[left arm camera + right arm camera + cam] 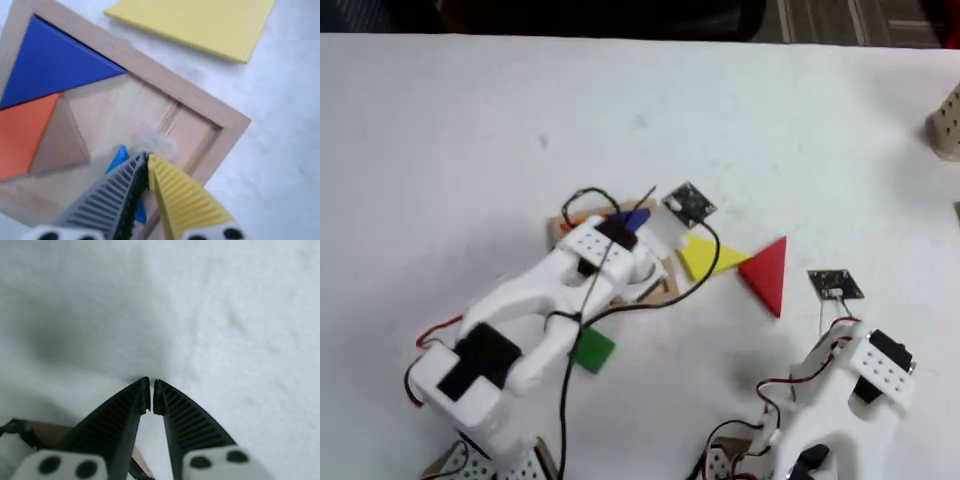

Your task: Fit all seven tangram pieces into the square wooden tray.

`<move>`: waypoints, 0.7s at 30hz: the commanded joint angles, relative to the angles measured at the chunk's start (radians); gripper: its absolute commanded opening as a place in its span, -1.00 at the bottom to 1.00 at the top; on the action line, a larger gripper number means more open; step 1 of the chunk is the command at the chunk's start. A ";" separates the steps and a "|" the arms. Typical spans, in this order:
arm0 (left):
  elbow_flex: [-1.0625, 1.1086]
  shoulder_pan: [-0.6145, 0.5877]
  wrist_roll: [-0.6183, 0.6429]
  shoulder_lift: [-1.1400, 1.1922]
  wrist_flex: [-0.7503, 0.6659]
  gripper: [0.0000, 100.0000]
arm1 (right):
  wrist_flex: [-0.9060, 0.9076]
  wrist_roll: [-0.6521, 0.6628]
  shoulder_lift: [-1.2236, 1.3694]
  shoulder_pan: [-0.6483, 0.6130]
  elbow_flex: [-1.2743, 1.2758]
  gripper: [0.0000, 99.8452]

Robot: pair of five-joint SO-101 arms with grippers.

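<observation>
Inside tray (200, 102), left claw (148, 159) shut and empty over small blue piece (120, 157), near orange piece (22, 135) and blue triangle (55, 60). Yellow piece (200, 20) just outside tray. Right claw (151, 390) pinched shut, empty, well off tray.

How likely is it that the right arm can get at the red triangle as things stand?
Probably yes. The red triangle lies on bare table near the right arm, with nothing seen between them; its hand is shut and must open first.
</observation>
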 commanded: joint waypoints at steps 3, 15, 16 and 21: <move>0.029 -0.102 0.015 -0.257 0.092 -0.95 | -0.010 0.020 -0.024 -0.013 -0.003 -0.97; 0.006 -0.189 0.014 -0.010 0.092 -0.95 | -0.010 0.023 -0.024 -0.010 -0.003 -0.97; -0.014 -0.182 0.014 0.007 0.109 -0.95 | -0.012 0.023 -0.024 -0.008 -0.003 -0.97; -0.037 -0.119 0.015 0.021 0.149 -0.95 | -0.016 0.023 -0.024 -0.010 -0.002 -0.97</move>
